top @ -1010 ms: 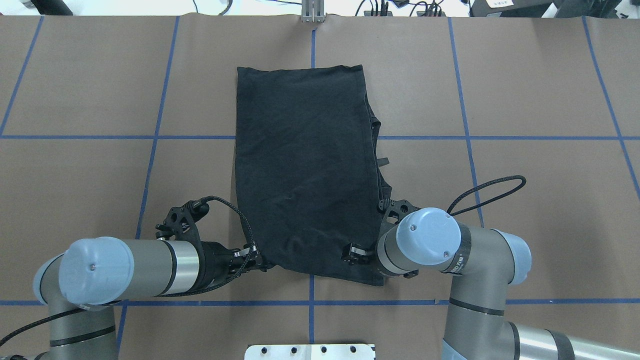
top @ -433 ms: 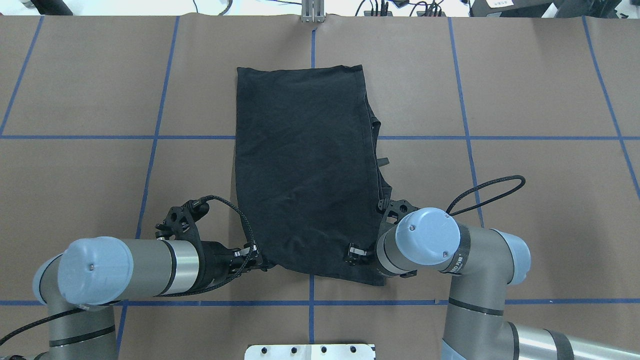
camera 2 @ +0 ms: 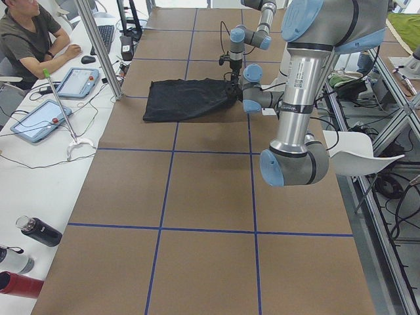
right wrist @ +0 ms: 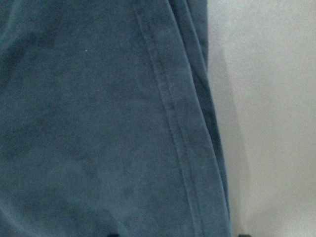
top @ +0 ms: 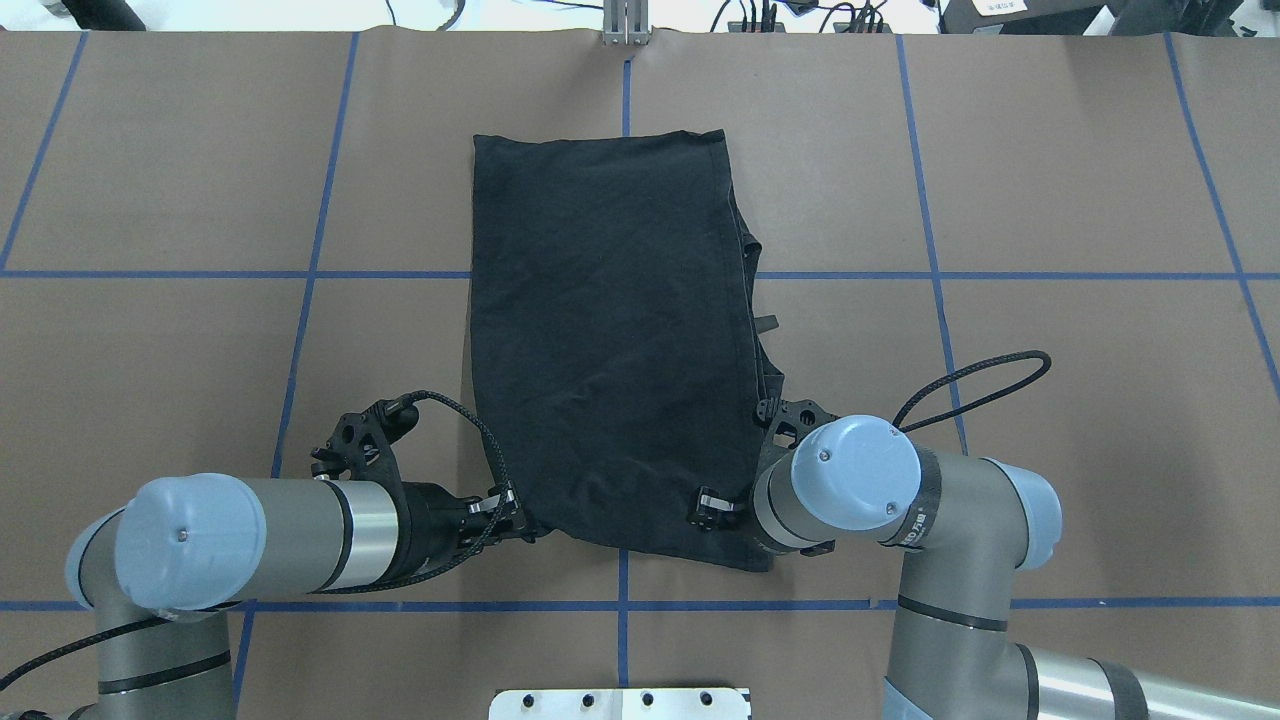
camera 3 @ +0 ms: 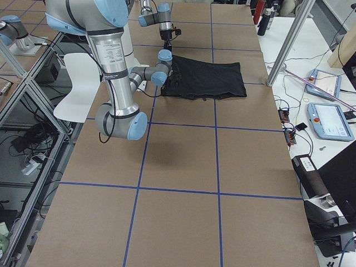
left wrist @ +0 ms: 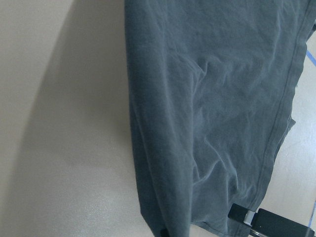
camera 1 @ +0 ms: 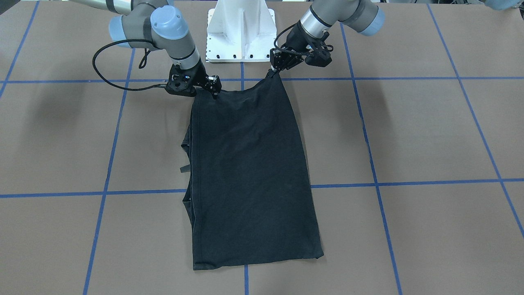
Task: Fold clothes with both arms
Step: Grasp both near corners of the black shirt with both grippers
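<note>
Gripping the two near corners of the garment, both end effectors are working as a pair; the left gripper (top: 517, 524) is pinching the corner on its own side, jaws closed on the cloth; the right gripper (top: 708, 510) is clamping the opposite corner, though its wrist is hiding part of the jaws from overhead. The T-shirt (top: 610, 330) is lying plain side up as a long folded panel on the table (top: 1050, 180), running away from the robot; extra layers are showing along its right edge; the held edge is sagging slightly between the two grips. The cotton is looking light, limp and not slippery; it is likely to drape and crease, so holding both corners through all layers and moving them evenly appears advisable.
</note>
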You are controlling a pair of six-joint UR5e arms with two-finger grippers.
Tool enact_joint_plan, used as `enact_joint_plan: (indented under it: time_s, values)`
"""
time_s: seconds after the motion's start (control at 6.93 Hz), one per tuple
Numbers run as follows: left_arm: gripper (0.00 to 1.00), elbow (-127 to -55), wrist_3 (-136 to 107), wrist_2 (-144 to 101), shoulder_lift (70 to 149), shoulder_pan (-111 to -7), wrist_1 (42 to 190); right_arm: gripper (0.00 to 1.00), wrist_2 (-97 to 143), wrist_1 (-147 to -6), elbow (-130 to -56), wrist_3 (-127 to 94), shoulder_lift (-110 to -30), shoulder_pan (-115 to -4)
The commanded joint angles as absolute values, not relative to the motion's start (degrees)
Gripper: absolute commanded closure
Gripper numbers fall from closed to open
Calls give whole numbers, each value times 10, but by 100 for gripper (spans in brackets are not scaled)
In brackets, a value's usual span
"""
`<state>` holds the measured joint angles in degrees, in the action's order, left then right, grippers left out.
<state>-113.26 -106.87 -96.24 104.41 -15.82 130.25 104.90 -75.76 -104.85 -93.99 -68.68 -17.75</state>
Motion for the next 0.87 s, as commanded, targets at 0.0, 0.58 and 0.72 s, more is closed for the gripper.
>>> enact_joint_plan:
  time_s: [0.0, 0.58, 0.72]
  values:
    - [100, -1136, -1069, -962, 1044, -158, 1303, 15, 1049, -758, -1049, -940, -688, -175]
    - [100, -1136, -1069, -962, 1044, -158, 1303, 15, 1051, -757, -1040, -940, -688, -174]
    - [100, -1137, -1069, -962, 1044, -159, 1303, 20, 1051, -757, -1041, -940, -686, -174]
